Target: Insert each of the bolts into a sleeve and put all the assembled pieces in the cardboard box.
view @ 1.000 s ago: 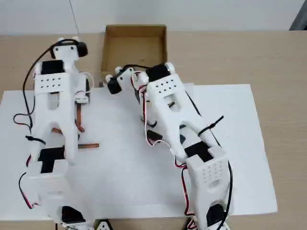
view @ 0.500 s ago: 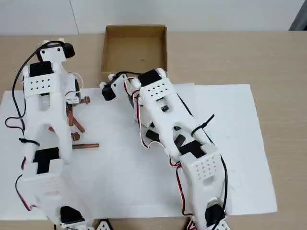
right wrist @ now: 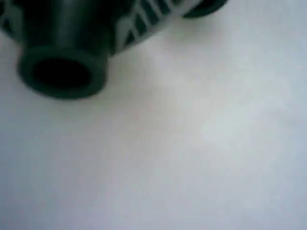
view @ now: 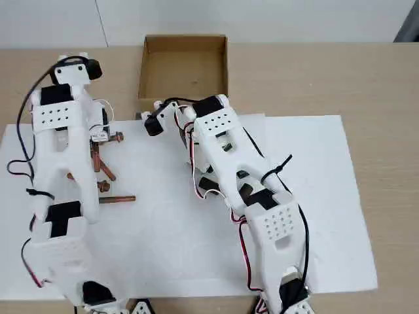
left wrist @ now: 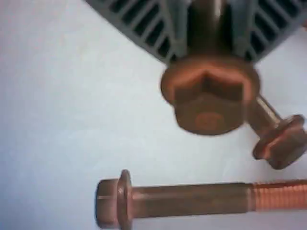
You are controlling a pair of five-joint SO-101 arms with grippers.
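High view: your left arm [view: 62, 124] stands over the loose bolts [view: 121, 198] on the white sheet [view: 314, 196]. The cardboard box [view: 141, 72] sits just beyond your right arm's [view: 226, 144] tip. From above you can't tell either grip.

Left wrist view: your left gripper [left wrist: 208, 28] is clamped on a held bolt [left wrist: 208, 103], shank between the ribbed fingers [left wrist: 139, 21], hex head toward the camera. Two more lie on the sheet below it: a long bolt [left wrist: 192, 199] lying flat and a short bolt [left wrist: 278, 141] just beside the held head.

Right wrist view: your right gripper [right wrist: 72, 19] holds a black sleeve [right wrist: 62, 72], open bore toward the camera.
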